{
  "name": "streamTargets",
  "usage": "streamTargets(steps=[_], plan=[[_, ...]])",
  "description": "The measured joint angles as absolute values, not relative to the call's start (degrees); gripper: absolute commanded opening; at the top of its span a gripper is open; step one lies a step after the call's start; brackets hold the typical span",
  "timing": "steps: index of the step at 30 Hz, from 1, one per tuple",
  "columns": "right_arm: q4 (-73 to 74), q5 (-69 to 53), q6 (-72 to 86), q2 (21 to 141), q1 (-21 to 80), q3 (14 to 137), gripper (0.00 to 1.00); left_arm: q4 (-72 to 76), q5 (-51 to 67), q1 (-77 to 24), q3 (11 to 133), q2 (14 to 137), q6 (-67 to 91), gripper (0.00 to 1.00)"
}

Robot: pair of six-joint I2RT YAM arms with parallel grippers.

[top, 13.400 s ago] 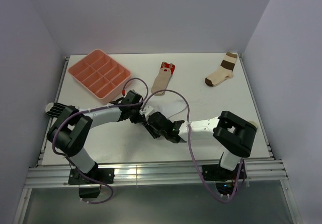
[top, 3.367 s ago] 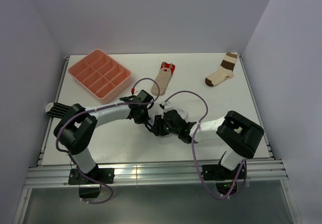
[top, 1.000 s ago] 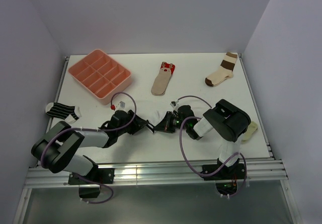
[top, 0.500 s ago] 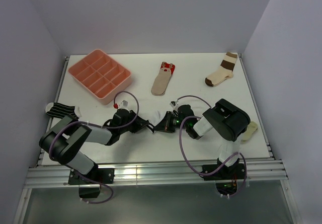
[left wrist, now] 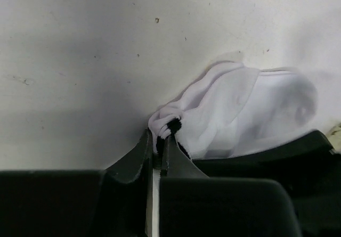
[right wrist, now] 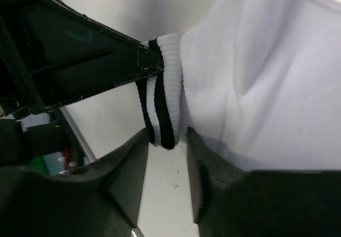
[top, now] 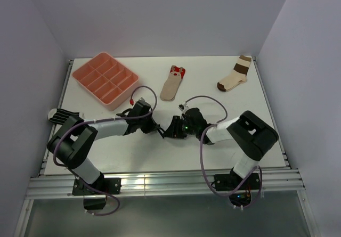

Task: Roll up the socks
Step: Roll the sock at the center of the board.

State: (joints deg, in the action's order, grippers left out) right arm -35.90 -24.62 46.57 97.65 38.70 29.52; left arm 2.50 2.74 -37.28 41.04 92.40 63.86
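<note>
The white table [top: 229,109] carries a pink divided tray [top: 125,92] at its far left. A cream sock with brown bands [top: 234,77] lies far right, the tan sock with a red end [top: 171,85] far centre, and the striped sock [top: 59,114] at the left edge. The white sock [left wrist: 250,114] lies bunched mid-table between my arms. My left gripper [left wrist: 159,141] is clenched on its fabric. My right gripper [right wrist: 166,141] stands released, fingers parted either side of the black-banded cuff [right wrist: 162,114].

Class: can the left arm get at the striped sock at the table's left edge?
Probably not yet: the left hand is shut on the white sock; otherwise the striped sock lies unobstructed.
</note>
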Motion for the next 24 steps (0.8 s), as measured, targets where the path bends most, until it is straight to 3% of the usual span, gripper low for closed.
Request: streamTargets(steps=[6, 15, 24], plan=[[-21.02, -11.84, 39.07, 88.84, 44.25, 31.59, 0.56, -11.81, -2.46, -39.92, 50.35, 94.83, 61.49, 0.0], [-14.02, 10.5, 28.47, 85.8, 56.88, 35.81, 0.56, -23.46, -5.26, -41.65, 59.79, 99.68, 58.13, 0.0], [-14.09, 19.88, 22.02, 92.55, 63.22, 40.58, 0.52, -26.65, -5.48, -41.87, 62.54, 101.27, 56.47, 0.0]])
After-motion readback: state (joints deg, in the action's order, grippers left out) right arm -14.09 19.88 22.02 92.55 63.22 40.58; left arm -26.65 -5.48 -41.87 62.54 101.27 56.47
